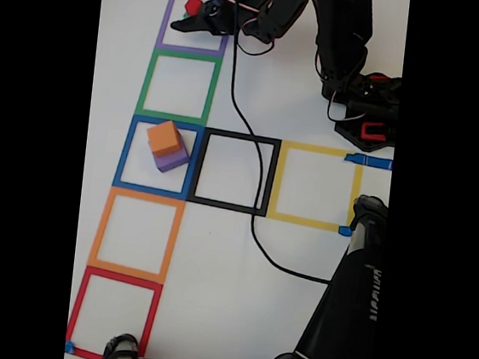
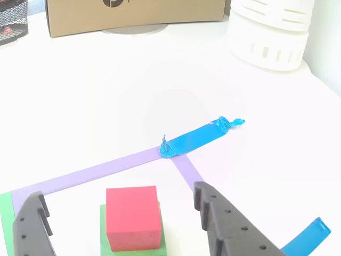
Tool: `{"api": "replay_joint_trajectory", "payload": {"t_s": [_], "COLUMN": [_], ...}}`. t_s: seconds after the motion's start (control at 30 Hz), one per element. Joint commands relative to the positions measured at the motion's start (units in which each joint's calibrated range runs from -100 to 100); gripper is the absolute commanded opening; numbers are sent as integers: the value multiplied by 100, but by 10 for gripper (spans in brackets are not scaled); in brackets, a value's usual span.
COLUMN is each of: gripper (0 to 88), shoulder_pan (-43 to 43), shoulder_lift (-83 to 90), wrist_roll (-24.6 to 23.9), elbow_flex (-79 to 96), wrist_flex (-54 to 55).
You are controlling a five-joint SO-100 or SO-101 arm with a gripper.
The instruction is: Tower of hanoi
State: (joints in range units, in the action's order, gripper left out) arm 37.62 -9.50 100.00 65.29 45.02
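The black two-finger gripper (image 1: 191,13) stood spread wide at the purple taped square (image 1: 165,30) at the top of the white table (image 1: 299,263) in the fixed view, its jaws either side of a small red foam cube (image 1: 193,6) and not touching it. The other view looked out between the two dark fingers (image 2: 221,224) and showed what the fixed view could not: the red cube (image 2: 133,216) sat on a flat green block (image 2: 106,229), with free gaps on both flanks. Beyond the purple outline lay bare tabletop, a crumpled strip of blue tape (image 2: 200,137) at the square's corner, then a cardboard box (image 2: 136,15) and a white slotted plastic container (image 2: 269,32) well apart at the far edge.

In the fixed view an orange cube (image 1: 164,137) rested on a purple cube (image 1: 171,159) inside the blue square (image 1: 125,155), two squares down the column. The green (image 1: 147,84), orange (image 1: 100,225), red (image 1: 81,304), black (image 1: 269,178) and yellow (image 1: 278,179) squares held nothing. A black cable (image 1: 255,207) trailed across the black square, and a black stand (image 1: 350,311) occupied the lower right corner
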Motion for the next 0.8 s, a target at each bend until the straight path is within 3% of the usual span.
{"api": "replay_joint_trajectory", "payload": {"t_s": [0.0,0.77], "gripper": [301,249], "shoulder_pan": [101,-52], "shoulder_lift": [-55,-378], "wrist_roll": [0,0], "elbow_flex": [-166,-175], "wrist_flex": [227,486]}}
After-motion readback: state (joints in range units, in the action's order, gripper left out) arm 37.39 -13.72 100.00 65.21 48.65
